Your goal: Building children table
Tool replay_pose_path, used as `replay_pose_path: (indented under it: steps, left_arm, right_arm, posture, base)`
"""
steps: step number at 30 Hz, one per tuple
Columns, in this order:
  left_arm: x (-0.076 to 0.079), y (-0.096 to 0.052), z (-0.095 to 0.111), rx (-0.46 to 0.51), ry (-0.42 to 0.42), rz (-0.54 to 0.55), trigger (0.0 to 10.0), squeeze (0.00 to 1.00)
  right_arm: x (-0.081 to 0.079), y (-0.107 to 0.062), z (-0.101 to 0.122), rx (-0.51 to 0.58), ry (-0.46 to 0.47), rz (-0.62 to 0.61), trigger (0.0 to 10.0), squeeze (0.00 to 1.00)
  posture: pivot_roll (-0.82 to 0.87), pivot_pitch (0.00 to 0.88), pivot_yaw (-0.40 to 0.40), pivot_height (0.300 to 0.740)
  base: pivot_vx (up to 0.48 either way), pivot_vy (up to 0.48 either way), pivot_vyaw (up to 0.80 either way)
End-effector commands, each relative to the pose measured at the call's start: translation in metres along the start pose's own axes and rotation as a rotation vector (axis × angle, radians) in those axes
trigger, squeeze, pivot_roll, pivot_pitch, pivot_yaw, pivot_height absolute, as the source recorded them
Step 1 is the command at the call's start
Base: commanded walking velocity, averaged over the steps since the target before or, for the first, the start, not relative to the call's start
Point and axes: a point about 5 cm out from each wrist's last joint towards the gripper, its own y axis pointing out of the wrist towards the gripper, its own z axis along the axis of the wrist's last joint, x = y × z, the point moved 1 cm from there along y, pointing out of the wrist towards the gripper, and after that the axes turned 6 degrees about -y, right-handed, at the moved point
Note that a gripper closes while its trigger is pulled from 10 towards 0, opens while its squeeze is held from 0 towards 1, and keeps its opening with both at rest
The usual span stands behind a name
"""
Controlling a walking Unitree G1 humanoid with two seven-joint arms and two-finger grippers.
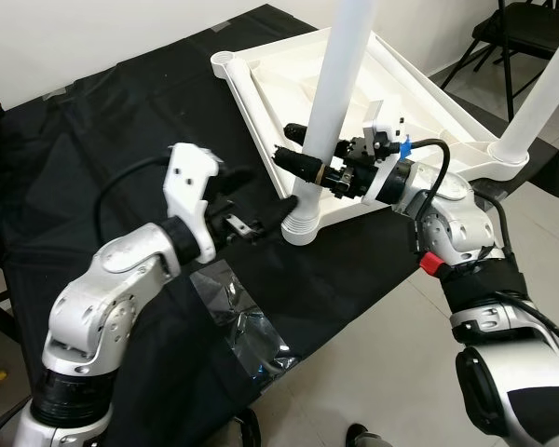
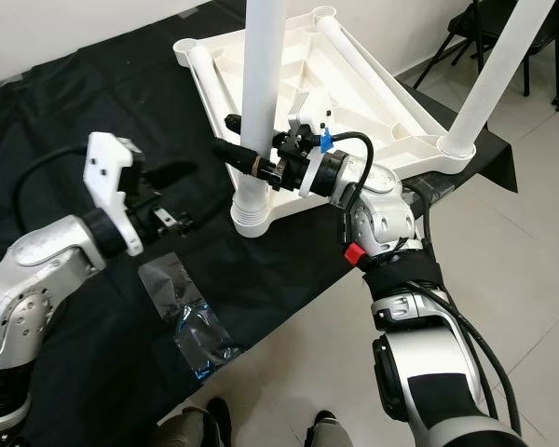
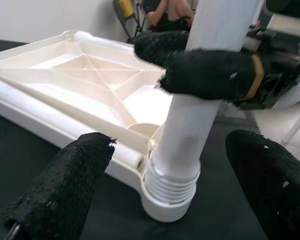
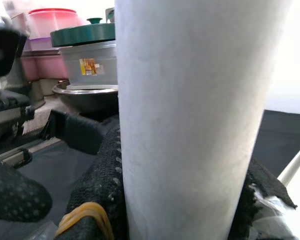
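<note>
A white plastic table top [image 1: 401, 112] lies upside down on the black cloth. One white leg [image 1: 340, 84] stands upright in the ribbed socket [image 1: 303, 223] at its near corner. My right gripper [image 1: 309, 166] is shut on this leg a little above the socket, and the leg [image 4: 190, 120] sits tight between its black fingers [image 4: 97, 195]. My left gripper [image 1: 252, 226] is open, level with the socket and just to its left. Its fingers [image 3: 65, 185] are spread wide and stop short of the leg [image 3: 190, 135]. A second leg [image 1: 540, 93] stands in the right corner.
A crumpled clear plastic bag [image 1: 247, 326] lies on the cloth near the table's front edge. A black folding chair [image 1: 512, 33] stands at the back right on the tiled floor. Storage tubs [image 4: 85, 50] sit beyond the left arm.
</note>
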Motion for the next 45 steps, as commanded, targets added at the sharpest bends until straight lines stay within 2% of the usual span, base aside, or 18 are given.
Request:
replay_pose_path:
  steps: [1,2,3,4,7,13,14,15,18,26,33,38,40,42,43,44,45]
  left_arm:
    - [-0.008,-0.009,-0.012,-0.048,0.003,0.061,10.0,0.25]
    - [-0.006,-0.015,-0.02,-0.075,-0.009,0.078,10.0,0.0]
    - [-0.006,-0.015,-0.02,-0.075,-0.009,0.078,10.0,0.0]
    - [-0.003,-0.022,-0.031,-0.101,-0.027,0.096,10.0,0.0]
    - [0.004,-0.03,-0.045,-0.124,-0.051,0.115,10.0,0.0]
    - [0.011,-0.034,-0.055,-0.139,-0.055,0.137,10.0,0.0]
    - [0.015,-0.037,-0.065,-0.146,-0.077,0.172,10.0,0.0]
    - [0.015,-0.037,-0.065,-0.146,-0.077,0.172,10.0,0.0]
    - [0.018,-0.043,-0.083,-0.144,-0.114,0.265,10.0,0.0]
    - [0.024,-0.044,-0.101,-0.172,-0.12,0.284,10.0,0.0]
    - [0.025,-0.044,-0.102,-0.155,-0.105,0.303,10.0,0.0]
    - [0.026,-0.045,-0.103,-0.143,-0.096,0.314,10.0,0.0]
    - [0.025,-0.045,-0.103,-0.135,-0.091,0.321,10.0,0.0]
    - [0.025,-0.045,-0.103,-0.133,-0.09,0.323,10.0,0.0]
    - [0.025,-0.045,-0.103,-0.133,-0.09,0.323,10.0,0.0]
    - [0.025,-0.045,-0.103,-0.13,-0.089,0.324,10.0,0.0]
    - [0.025,-0.045,-0.103,-0.13,-0.089,0.324,10.0,0.0]
  right_arm:
    - [0.002,-0.011,-0.029,-0.141,0.069,-0.077,0.0,0.0]
    - [0.003,-0.01,-0.03,-0.155,0.08,-0.089,0.0,0.0]
    - [0.003,-0.01,-0.03,-0.155,0.08,-0.089,0.0,0.0]
    - [0.004,-0.01,-0.031,-0.178,0.087,-0.106,0.0,0.0]
    - [0.004,-0.009,-0.033,-0.213,0.089,-0.128,0.0,0.0]
    - [0.004,-0.009,-0.035,-0.242,0.084,-0.141,0.0,0.0]
    - [0.001,-0.008,-0.036,-0.268,0.075,-0.146,0.0,0.0]
    - [0.001,-0.008,-0.036,-0.268,0.075,-0.146,0.0,0.0]
    - [-0.004,-0.007,-0.035,-0.323,0.024,-0.161,0.0,0.0]
    - [-0.009,-0.004,-0.026,-0.353,-0.096,-0.097,0.0,0.0]
    - [-0.016,-0.001,-0.023,-0.362,-0.114,-0.05,0.0,0.0]
    - [-0.018,-0.002,-0.025,-0.37,-0.106,-0.06,0.0,0.0]
    - [-0.019,-0.008,-0.032,-0.388,-0.055,-0.131,0.0,0.0]
    - [-0.02,-0.01,-0.033,-0.392,-0.038,-0.15,0.0,0.0]
    - [-0.023,-0.012,-0.038,-0.401,-0.011,-0.184,0.0,0.0]
    - [-0.032,-0.015,-0.047,-0.422,0.033,-0.25,0.0,0.0]
    - [-0.032,-0.015,-0.047,-0.422,0.033,-0.25,0.0,0.0]
  posture:
    - [0.05,0.291,0.08,0.74]
    - [0.05,0.299,0.08,0.74]
    - [0.05,0.299,0.08,0.74]
    - [0.05,0.309,0.079,0.74]
    - [0.05,0.313,0.08,0.74]
    - [0.05,0.321,0.077,0.74]
    - [0.04,0.334,0.077,0.74]
    - [0.04,0.334,0.077,0.74]
    - [0.04,0.335,0.076,0.74]
    - [0.02,0.325,0.071,0.74]
    - [0.02,0.323,0.067,0.74]
    - [0.02,0.323,0.064,0.74]
    - [0.01,0.326,0.06,0.74]
    - [0.01,0.326,0.06,0.74]
    - [0.01,0.328,0.059,0.74]
    - [0.0,0.329,0.057,0.74]
    - [0.0,0.329,0.057,0.74]
  base:
    - [0.0,0.0,0.0]
    - [0.0,0.0,0.0]
    - [0.0,0.0,0.0]
    - [0.0,0.0,0.0]
    - [0.0,0.0,0.0]
    - [0.0,0.0,0.0]
    - [0.0,0.0,0.0]
    - [0.0,0.0,0.0]
    - [0.0,0.0,0.0]
    - [0.0,0.0,0.0]
    - [0.0,0.0,0.0]
    - [0.0,0.0,0.0]
    - [0.0,0.0,0.0]
    - [0.0,0.0,0.0]
    - [0.0,0.0,0.0]
    - [0.0,0.0,0.0]
    - [0.0,0.0,0.0]
